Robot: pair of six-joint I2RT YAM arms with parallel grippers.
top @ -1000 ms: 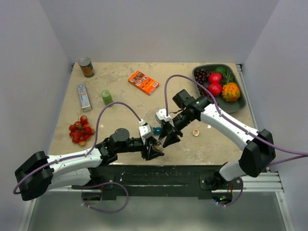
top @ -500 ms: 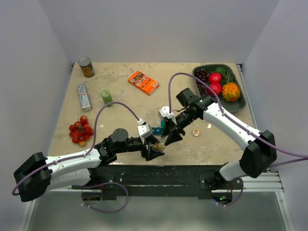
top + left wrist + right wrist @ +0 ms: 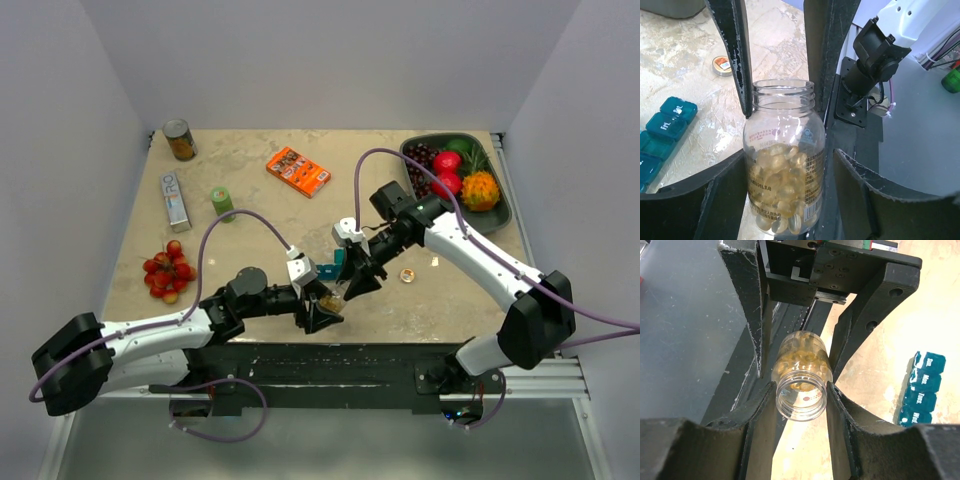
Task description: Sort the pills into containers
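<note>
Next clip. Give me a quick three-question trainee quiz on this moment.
1. True or false: the pill bottle is capped.
2. What clamps the bottle's neck? A) the right gripper B) a person's hand C) nothing
3. Fill in: on the teal organizer, every visible lid is ___.
Key: 1 false, its cap lies on the table; 2 A; 3 closed.
</note>
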